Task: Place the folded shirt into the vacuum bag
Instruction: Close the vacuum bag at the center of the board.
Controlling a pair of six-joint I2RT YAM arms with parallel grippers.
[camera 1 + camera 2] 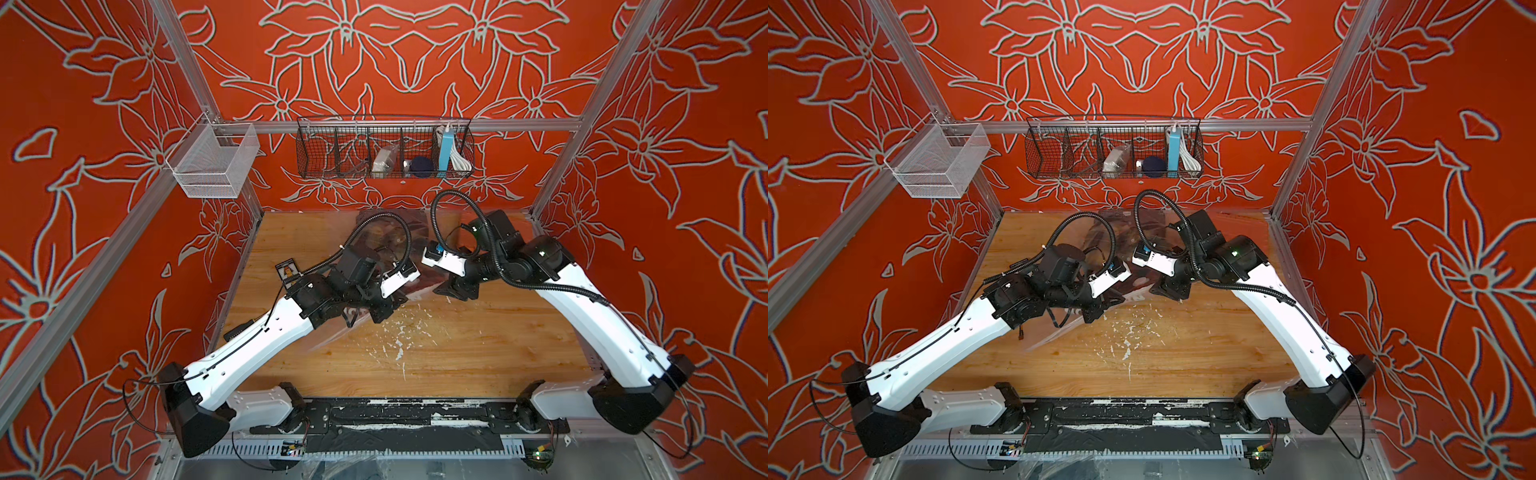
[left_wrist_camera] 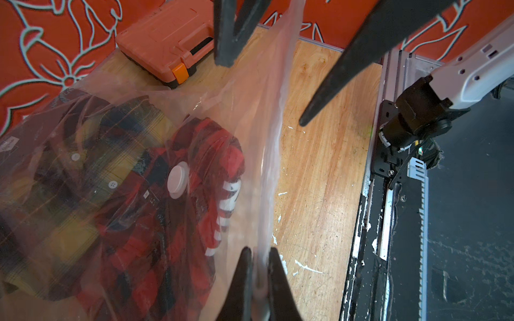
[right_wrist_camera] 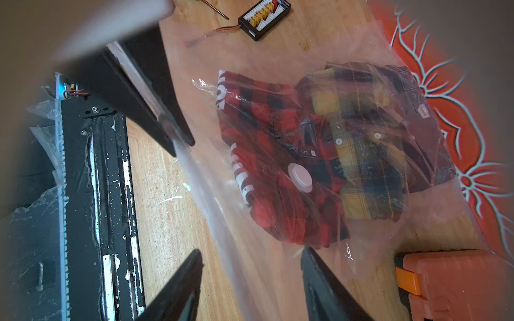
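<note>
The clear vacuum bag (image 3: 278, 278) lies on the wooden table, its white valve disc (image 3: 300, 173) facing up. Inside it lies the folded shirt (image 3: 264, 144), red and black checked with white lettering, and deeper in a yellow plaid shirt (image 3: 370, 166). My left gripper (image 2: 260, 250) is shut on the bag's raised near edge and holds that strip of plastic up. My right gripper (image 3: 251, 250) stands open astride the same edge, its fingers apart from the film on both sides. In both top views the two grippers (image 1: 382, 309) (image 1: 453, 289) hang close together over the bag's mouth.
An orange tool case (image 3: 450, 283) sits on the table beside the bag, near the back wall. A black connector board (image 3: 264, 19) with wires lies to the left. A black wire basket (image 1: 384, 147) and a white mesh basket (image 1: 214, 160) hang on the frame.
</note>
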